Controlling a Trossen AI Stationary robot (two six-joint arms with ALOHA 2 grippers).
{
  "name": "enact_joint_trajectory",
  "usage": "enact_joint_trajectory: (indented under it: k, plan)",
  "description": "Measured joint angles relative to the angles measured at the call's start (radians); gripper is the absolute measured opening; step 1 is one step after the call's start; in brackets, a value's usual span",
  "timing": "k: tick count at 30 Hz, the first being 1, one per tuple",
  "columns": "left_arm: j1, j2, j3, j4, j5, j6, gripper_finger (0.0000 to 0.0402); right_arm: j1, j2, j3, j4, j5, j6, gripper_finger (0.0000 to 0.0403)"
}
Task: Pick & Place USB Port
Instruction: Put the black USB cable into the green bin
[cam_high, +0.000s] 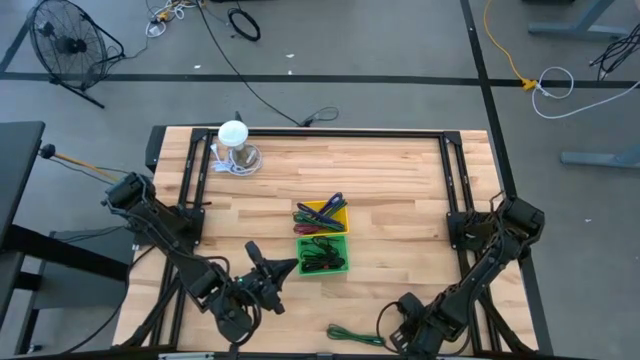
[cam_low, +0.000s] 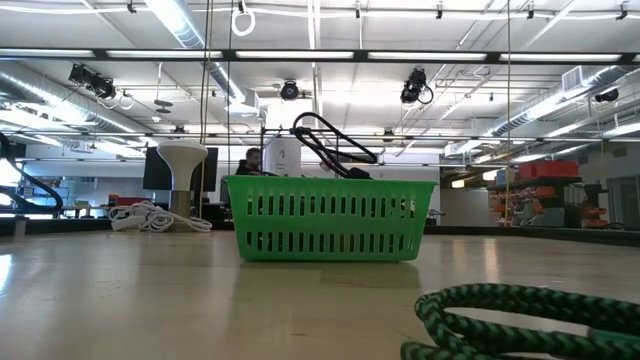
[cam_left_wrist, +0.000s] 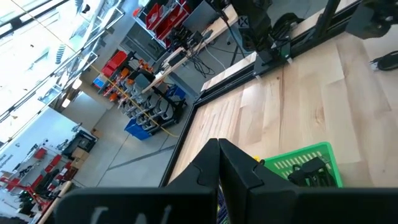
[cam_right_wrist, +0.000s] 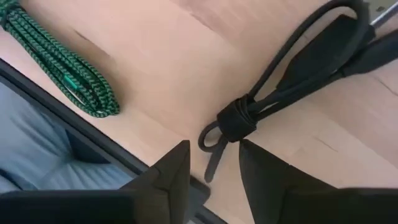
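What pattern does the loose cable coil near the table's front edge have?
The braided cable coil is green with black checkered weave, clearest in the right wrist view.

The green braided cable (cam_high: 355, 336) lies coiled flat on the wood near the front edge of the table, just beside the right arm's end. There's also a black cable (cam_right_wrist: 292, 81), bundled up with a black tie around its middle, lying flat on the table close by. The green basket (cam_high: 322, 253) sits mid-table with dark cables piled in it, touching the yellow basket (cam_high: 322, 216) behind it, which holds a few coloured cables.
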Motion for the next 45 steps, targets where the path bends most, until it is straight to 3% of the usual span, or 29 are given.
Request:
enact_joint_trajectory:
  k: [11, 14, 18, 22, 26, 34, 45]
  plan:
    - [-0.002, 0.000, 0.000, 0.000, 0.007, -0.003, 0.0012, -0.001, -0.005, -0.065, 0.009, 0.021, -0.016, 0.0134]
    - [-0.002, 0.000, 0.000, 0.000, 0.064, -0.009, 0.0012, -0.001, -0.008, -0.081, 0.016, 0.021, -0.007, 0.0106]
    - [-0.002, 0.000, 0.000, 0.000, 0.093, -0.009, 0.0012, -0.001, -0.006, -0.086, 0.012, 0.019, -0.041, 0.0027]
    - [-0.002, 0.000, 0.000, 0.000, 0.094, -0.008, 0.0012, -0.011, -0.005, -0.086, -0.004, 0.016, -0.079, 0.0015]
    - [0.001, 0.000, 0.000, 0.000, 0.094, -0.004, 0.0012, -0.052, -0.025, -0.087, -0.019, 0.008, -0.177, 0.0006]
    - [0.020, 0.000, 0.000, 0.000, 0.096, -0.001, 0.0012, -0.166, -0.138, -0.088, -0.076, 0.173, -0.372, 0.0002]
    - [0.024, 0.000, 0.000, -0.001, 0.097, -0.001, 0.0012, -0.373, -0.193, -0.087, 0.107, 0.199, -0.747, 0.0000]
